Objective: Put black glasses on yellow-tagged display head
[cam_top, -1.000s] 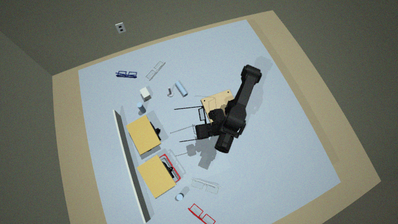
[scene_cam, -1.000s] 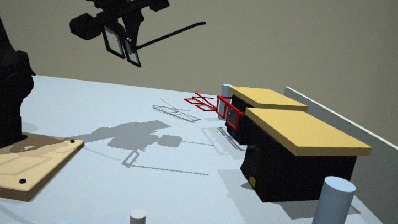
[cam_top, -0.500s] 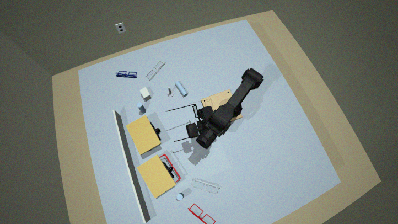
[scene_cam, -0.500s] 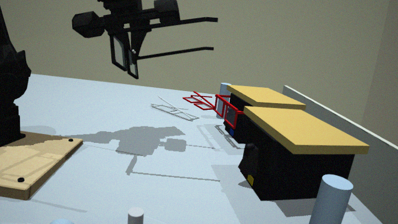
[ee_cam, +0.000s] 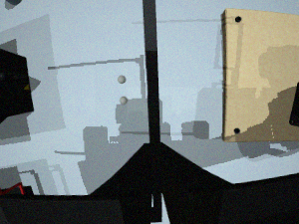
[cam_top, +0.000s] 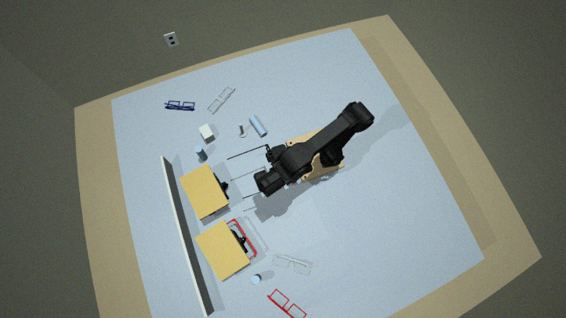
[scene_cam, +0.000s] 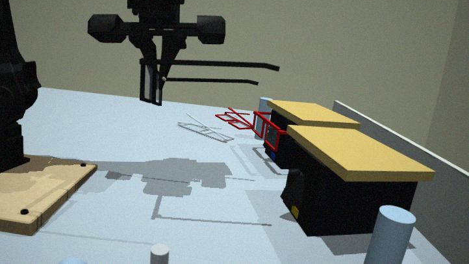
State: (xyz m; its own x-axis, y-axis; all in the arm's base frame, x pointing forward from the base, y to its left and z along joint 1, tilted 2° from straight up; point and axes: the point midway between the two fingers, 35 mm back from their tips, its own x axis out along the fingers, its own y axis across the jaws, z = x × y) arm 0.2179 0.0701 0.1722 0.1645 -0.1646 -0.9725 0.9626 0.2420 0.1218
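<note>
The black glasses (cam_top: 247,152) (scene_cam: 221,63) (ee_cam: 149,24) are held in the air, lenses upright, both temples open, near level and pointing toward the heads. My gripper (scene_cam: 160,82) (ee_cam: 152,150) points down and is shut on them near the bridge. Two pale nose pads (ee_cam: 123,90) show beside the fingers. The display head with the yellow tag (cam_top: 221,185) (scene_cam: 332,198) (ee_cam: 15,89) is bare, below and ahead of the temple tips; its ears are hidden. The other head (cam_top: 241,239) (scene_cam: 285,153) has a blue tag and wears red glasses (cam_top: 246,237) (scene_cam: 277,140).
Yellow boards (cam_top: 204,191) (scene_cam: 366,150) overhang both heads. A low wall (cam_top: 181,222) stands behind them. Blue cylinders (cam_top: 201,153) (cam_top: 255,279) stand near each head. A white block (cam_top: 206,132), a small post (cam_top: 241,129) and several other glasses lie around.
</note>
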